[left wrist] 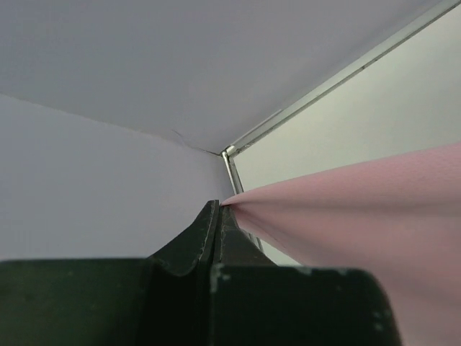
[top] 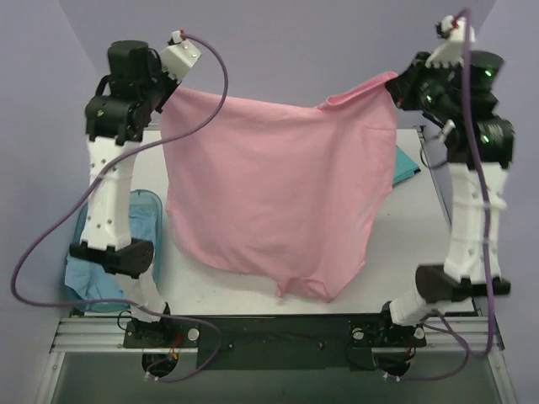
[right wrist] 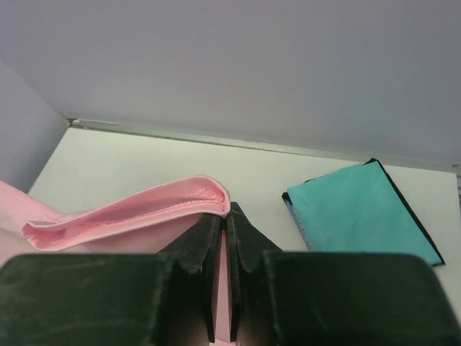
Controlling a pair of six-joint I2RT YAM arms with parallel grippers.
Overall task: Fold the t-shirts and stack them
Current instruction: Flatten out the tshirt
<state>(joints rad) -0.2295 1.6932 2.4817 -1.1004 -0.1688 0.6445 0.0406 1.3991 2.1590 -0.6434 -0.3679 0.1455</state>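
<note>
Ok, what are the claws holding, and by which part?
Both hold the pink t-shirt, spread between them: left claw pinches one upper corner, right claw the hemmed edge at the other.

A shirt [top: 278,185] hangs between my left pincer [top: 166,99] and right pincer [top: 394,86], above the counter [top: 404,244]. Behind it, at right, lies a folded shirt [top: 407,164]. At left, a basket [top: 150,206] holds a third shirt [top: 88,278].

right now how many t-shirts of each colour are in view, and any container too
pink t-shirt: 1
teal t-shirt: 1
pale blue t-shirt: 1
blue basket: 1
total: 4
</note>
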